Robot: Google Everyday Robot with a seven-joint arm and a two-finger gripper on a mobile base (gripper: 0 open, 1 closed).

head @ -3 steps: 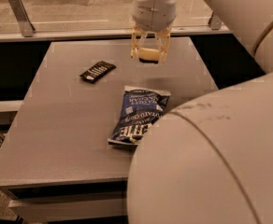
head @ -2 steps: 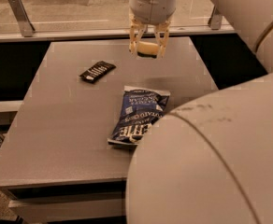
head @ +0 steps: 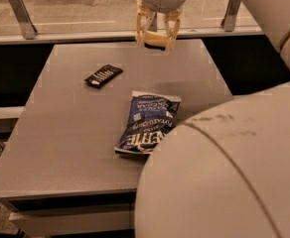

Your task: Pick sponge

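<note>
one tool (head: 156,42) above table's (head: 60,133) far edge | clamped on sponge (head: 154,37) | blue bag (head: 147,123) reads "kettle"

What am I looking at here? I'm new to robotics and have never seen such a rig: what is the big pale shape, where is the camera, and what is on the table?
This is a one-armed mobile robot, seen through its single camera. Where that camera is mounted is not known, but it looks down on a grey table. The big pale shape in front is the robot's own arm, close to the lens. Over the far table edge hangs its gripper, jaws closed on a pale yellow sponge, apparently lifted off the surface. On the table lie a blue chip bag and, apart from it, a small black wrapped bar.
</note>
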